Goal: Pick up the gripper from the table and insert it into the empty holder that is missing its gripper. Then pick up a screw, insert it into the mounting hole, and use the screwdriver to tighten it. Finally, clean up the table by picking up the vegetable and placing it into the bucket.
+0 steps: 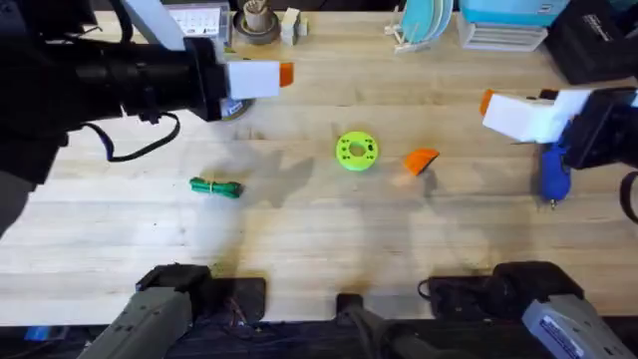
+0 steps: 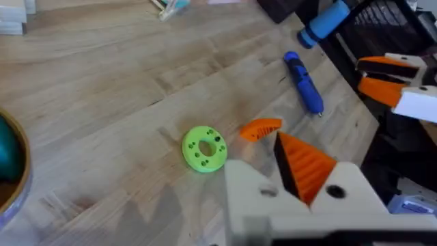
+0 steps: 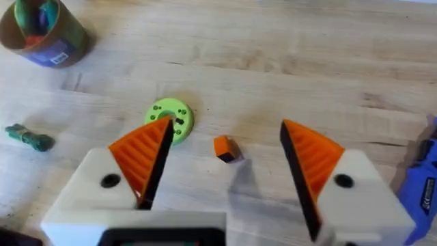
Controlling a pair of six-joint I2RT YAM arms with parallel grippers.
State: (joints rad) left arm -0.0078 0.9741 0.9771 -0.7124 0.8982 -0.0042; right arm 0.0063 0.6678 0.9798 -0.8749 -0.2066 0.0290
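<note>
- Near the middle of the bench (image 1: 299, 239) you have the wedge (image 1: 422, 160) lying loose on the wood, just beside the green disc (image 1: 356, 150) on the side toward the right arm; it touches neither the disc nor a gripper. In the right wrist view the wedge (image 3: 226, 148) sits in the gap between that arm's pads, well below them.
- Toward the left edge you see the vegetable (image 1: 216, 186), alone on the wood, well apart from the disc.
- At the right edge the screwdriver (image 1: 554, 175) lies on the bench, partly under the right arm.
- Your right gripper (image 3: 225, 154) hangs over the bench with its fingers spread wide and nothing between them. Both cream blocks carry an orange ribbed pad (image 3: 145, 154).
- Your left gripper (image 1: 267, 76) is raised over the far left part of the bench and holds nothing that you can see. In the left wrist view one of its blocks has an orange pad (image 2: 304, 167); the holder (image 2: 256, 201) beside it is bare cream plastic. You cannot tell how far these fingers are open.
- Near the far edge, behind the left gripper, stands a brown dish (image 1: 256, 22).
</note>
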